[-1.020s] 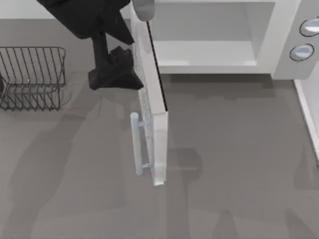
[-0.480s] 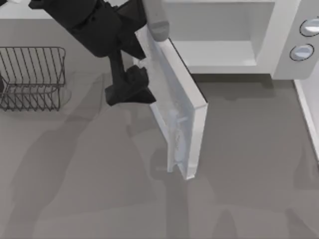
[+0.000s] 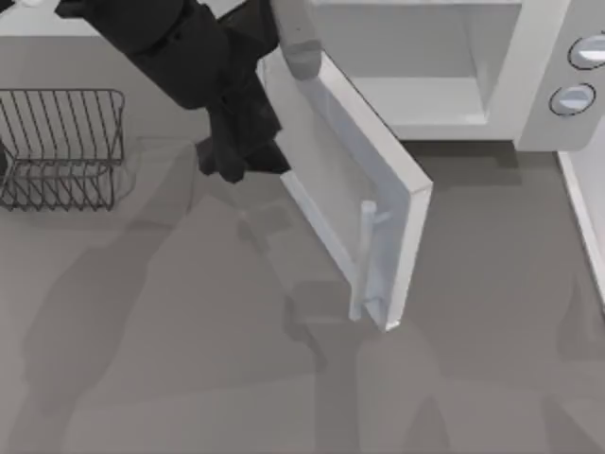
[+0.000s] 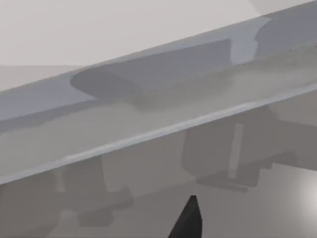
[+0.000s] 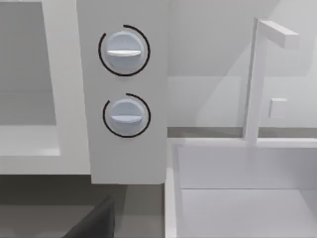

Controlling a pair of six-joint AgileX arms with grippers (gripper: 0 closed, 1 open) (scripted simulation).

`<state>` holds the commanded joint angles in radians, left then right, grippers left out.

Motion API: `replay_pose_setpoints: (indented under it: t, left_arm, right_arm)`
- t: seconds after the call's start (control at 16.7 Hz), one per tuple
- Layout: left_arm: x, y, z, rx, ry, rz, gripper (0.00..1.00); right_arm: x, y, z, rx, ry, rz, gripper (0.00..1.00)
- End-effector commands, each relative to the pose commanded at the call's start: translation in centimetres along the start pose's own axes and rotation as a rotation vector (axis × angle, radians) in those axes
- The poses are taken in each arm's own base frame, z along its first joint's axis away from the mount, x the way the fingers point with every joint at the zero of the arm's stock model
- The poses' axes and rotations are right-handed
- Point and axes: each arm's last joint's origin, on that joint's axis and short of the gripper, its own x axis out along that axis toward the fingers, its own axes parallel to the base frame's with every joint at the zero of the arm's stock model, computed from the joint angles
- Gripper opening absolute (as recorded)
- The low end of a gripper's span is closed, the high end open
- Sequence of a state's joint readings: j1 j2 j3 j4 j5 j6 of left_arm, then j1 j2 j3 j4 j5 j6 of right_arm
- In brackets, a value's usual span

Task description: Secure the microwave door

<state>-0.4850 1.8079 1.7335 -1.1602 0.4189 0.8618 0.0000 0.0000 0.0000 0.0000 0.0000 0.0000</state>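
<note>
The white microwave (image 3: 534,90) stands at the back of the table, its pale cavity (image 3: 416,57) showing. The microwave door (image 3: 331,180) hangs about half open, hinged at the cavity's left side, with its free edge angled out toward the front right. Its pale bar handle (image 3: 365,260) faces front-left. My left gripper (image 3: 241,156) is against the door's outer face near the hinge. The left wrist view looks close onto the door panel (image 4: 148,114), with one dark fingertip (image 4: 190,220) below it. In the right wrist view the right arm faces the control panel with two knobs (image 5: 124,49).
A dark wire rack (image 3: 61,147) stands at the left of the table. A white basin (image 5: 237,198) with a thin post sits right of the microwave; its rim (image 3: 591,218) runs along the table's right edge. Grey tabletop lies in front.
The door has swung from square-on to the microwave toward its cavity, the free edge moving right. My left gripper has gone right and slightly to the front with it, staying on the outer face.
</note>
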Motion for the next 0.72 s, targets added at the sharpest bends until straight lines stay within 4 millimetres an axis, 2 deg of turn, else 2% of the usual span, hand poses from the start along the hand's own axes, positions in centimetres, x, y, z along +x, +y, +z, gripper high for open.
replay_pose_setpoints:
  t: [0.24,0.72]
  left_arm:
    - [0.0,0.0,0.0,0.0,0.0,0.0,0.02]
    - [0.0,0.0,0.0,0.0,0.0,0.0,0.0]
  right_arm:
    - [0.0,0.0,0.0,0.0,0.0,0.0,1.0]
    - [0.0,0.0,0.0,0.0,0.0,0.0,1.0]
